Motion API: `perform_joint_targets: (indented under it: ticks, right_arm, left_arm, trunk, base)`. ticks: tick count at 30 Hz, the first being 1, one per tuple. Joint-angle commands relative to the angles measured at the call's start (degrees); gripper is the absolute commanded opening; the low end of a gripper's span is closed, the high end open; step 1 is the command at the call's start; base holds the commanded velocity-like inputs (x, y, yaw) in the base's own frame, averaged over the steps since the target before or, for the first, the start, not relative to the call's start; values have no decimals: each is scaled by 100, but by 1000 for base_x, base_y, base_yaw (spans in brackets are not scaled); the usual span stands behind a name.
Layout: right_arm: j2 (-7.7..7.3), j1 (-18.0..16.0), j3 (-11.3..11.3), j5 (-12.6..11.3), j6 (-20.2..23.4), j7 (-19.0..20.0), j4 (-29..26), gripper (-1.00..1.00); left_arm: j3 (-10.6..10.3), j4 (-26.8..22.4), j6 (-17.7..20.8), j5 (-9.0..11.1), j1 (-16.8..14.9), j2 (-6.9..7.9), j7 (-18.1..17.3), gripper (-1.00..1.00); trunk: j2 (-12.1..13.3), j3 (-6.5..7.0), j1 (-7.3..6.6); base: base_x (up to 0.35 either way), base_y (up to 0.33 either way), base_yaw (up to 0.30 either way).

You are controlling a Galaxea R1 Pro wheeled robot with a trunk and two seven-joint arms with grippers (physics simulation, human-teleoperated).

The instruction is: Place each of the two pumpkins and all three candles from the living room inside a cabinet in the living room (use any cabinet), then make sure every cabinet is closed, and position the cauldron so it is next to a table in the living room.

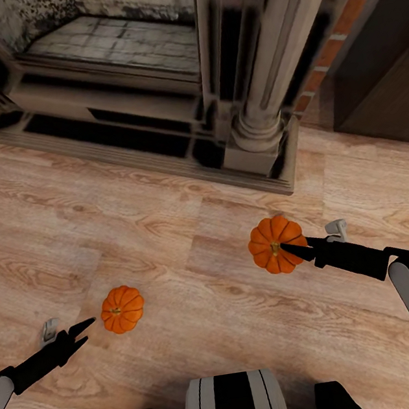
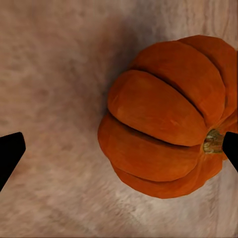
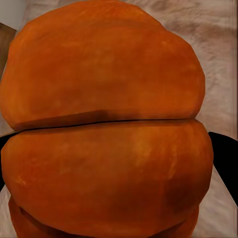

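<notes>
Two ribbed orange pumpkins are in view above a wooden floor. In the head view the left pumpkin rests on the floor just past my left gripper. That gripper is open. In the left wrist view this pumpkin lies ahead between the two black fingertips, close to one of them. The right pumpkin looks larger and raised, with my right gripper shut on it. In the right wrist view its orange skin is very close, with dark fingers at both sides. Candles and cauldron are out of view.
A fireplace with a weathered grey hearth and a stone column stands straight ahead. Beside it is a brick wall. A dark-brown piece of furniture sits at the far right. The wooden floor is open between the pumpkins.
</notes>
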Motion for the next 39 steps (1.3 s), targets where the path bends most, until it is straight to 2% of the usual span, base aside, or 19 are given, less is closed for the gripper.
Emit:
perform_joint_targets:
  ticks: [1,5,8,12,16,21,39]
  right_arm:
    - [0,-3,-4,-23,34,10,-1,-100]
    - [1,-3,-4,-23,31,37,2,-100]
    - [6,-3,-8,-23,28,285,4,-100]
    - [7,-3,-12,-20,28,407,2,-100]
    - [7,-3,-12,-19,27,435,4,-100]
    - [7,-3,-13,-19,27,450,3,-100]
    - [-1,3,-16,-21,27,476,4,-100]
  left_arm:
    - [5,2,37,23,-1,0,-9,100]
    - [-11,-1,17,10,-1,-5,-14,100]
    - [-34,-5,-114,-28,-1,-51,-16,100]
    - [-58,-7,-245,-52,5,-72,-11,100]
    - [-100,-7,-325,-67,7,-72,-9,100]
    - [-281,-7,-381,-73,7,-71,-8,100]
    - [-327,-7,-412,-57,7,-70,-16,100]
  trunk:
    - [-1,-3,-1]
    - [-1,-3,-1]
    - [-1,-3,-1]
    - [-1,-3,-1]
    - [-1,-3,-1]
    - [-1,-3,-1]
    - [-1,-3,-1]
  base:
    - [0,0,-56]
    - [0,0,-23]
    - [0,0,-6]
    - [0,0,-2]
    - [0,0,0]
    - [0,0,0]
    - [0,0,-50]
